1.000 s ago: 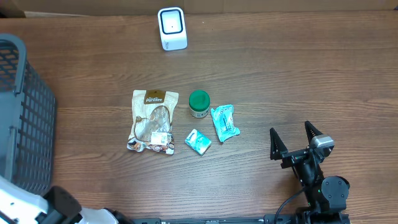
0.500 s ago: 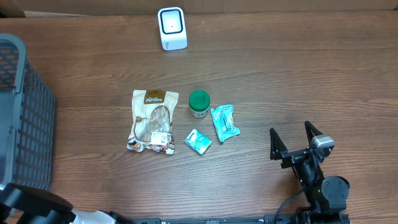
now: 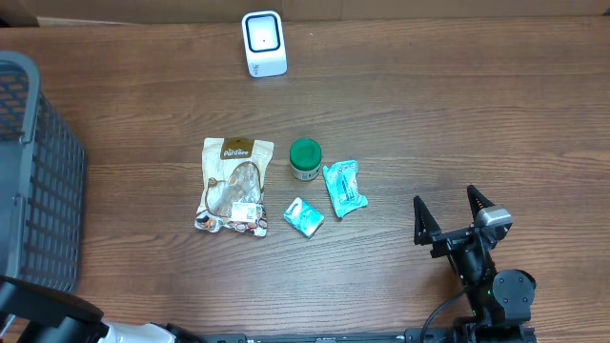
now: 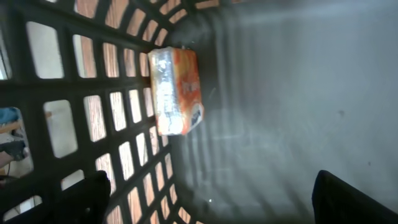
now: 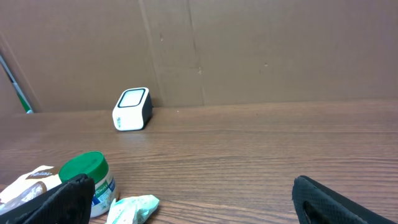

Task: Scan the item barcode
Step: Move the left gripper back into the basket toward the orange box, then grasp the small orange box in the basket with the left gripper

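In the left wrist view an orange-and-clear packet (image 4: 177, 90) lies on the grey floor of the basket (image 4: 298, 93), against its slotted wall. My left gripper (image 4: 211, 211) is open above the basket floor, apart from the packet and holding nothing. The white barcode scanner (image 3: 264, 43) stands at the table's far edge and also shows in the right wrist view (image 5: 132, 109). My right gripper (image 3: 456, 211) rests open at the front right with nothing between its fingers (image 5: 342, 199).
A brown snack bag (image 3: 233, 186), a green-lidded jar (image 3: 305, 158) and two teal packets (image 3: 343, 187) (image 3: 304, 217) lie mid-table. The dark basket (image 3: 38, 171) fills the left edge. A cardboard wall (image 5: 249, 50) stands behind the scanner.
The visible part of my left arm at the bottom-left corner has shifted left and lower. The items on the table and the right arm have not moved.
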{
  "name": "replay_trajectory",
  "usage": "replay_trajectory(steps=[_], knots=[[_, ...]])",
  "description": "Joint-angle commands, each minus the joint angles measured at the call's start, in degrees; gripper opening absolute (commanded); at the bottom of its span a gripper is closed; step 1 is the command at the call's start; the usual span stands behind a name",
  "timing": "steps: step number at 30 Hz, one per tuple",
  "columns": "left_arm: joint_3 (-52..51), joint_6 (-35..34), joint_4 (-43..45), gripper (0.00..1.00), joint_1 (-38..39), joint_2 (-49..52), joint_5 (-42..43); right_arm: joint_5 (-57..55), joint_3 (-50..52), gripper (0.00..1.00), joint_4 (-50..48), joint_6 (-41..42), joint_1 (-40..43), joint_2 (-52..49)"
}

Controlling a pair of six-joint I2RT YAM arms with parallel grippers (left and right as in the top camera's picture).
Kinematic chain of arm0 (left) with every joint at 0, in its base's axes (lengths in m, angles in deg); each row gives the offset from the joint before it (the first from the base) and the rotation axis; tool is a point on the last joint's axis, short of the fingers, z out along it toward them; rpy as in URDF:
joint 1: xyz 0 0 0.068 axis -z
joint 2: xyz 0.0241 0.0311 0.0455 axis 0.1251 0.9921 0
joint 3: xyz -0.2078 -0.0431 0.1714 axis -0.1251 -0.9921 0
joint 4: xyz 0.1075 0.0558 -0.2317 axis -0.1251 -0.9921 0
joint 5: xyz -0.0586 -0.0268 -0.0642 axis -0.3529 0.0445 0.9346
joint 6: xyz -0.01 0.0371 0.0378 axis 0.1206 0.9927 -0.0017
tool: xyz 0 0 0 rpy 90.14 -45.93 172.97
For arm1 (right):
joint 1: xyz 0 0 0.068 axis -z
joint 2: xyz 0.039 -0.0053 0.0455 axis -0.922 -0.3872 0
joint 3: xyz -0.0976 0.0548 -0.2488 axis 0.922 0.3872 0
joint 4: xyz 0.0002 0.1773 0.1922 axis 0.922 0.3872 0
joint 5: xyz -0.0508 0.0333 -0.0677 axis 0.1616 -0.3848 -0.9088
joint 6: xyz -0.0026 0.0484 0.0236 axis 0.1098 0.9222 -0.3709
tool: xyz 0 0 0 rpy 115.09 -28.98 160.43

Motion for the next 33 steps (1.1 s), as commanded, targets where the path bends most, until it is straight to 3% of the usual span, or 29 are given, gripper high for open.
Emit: replay_trajectory(steps=[1,13,24,33], knots=[[-2.1,-0.4,1.2,0.85,-1.4,0.7,-3.3,0.1,0.6,1.0,-0.3,-0.1,-0.3,0.5],[-8.4,-0.4,9.4,0.86,-2.1,0.7,-8.4,0.1,0.6,1.0,-0.3,-0.1,-0.3,0.5],[-10.1,-0.4,13.1,0.67,-2.2,0.8,-8.2,0.1,0.6,1.0,-0.3,-0.1,-0.3,0.5],[-15.1,-0.2,18.9,0.67,-2.2,0.8,-8.4,0.1,0.6,1.0,-0.3,-0.1,-0.3,0.5]])
